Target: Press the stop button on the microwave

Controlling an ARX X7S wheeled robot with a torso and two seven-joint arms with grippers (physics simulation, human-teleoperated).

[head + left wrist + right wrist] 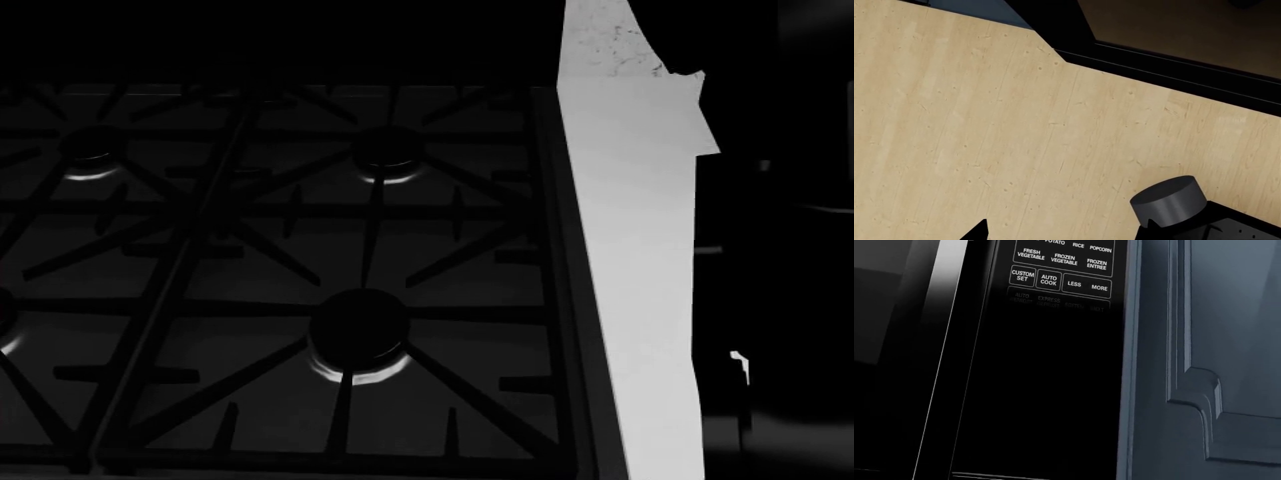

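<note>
The microwave's black control panel (1057, 340) fills the right wrist view, close up. Its upper rows of white-labelled buttons show, such as AUTO COOK (1049, 280) and MORE (1099, 288). Below them the panel is dark and no stop button can be read. The microwave door's glossy edge (941, 315) lies beside the panel. The right gripper's fingers do not show against the black panel. My left gripper (1066, 232) shows only as two black fingertips (981, 231) set wide apart over a light wooden floor (987, 125), empty.
A blue-grey cabinet door (1214, 365) with a raised moulding borders the panel. The head view shows a black gas hob with grates (347, 300) and a white counter strip (634, 250). A black appliance base (1167, 60) and a grey cylinder (1169, 200) are near the left gripper.
</note>
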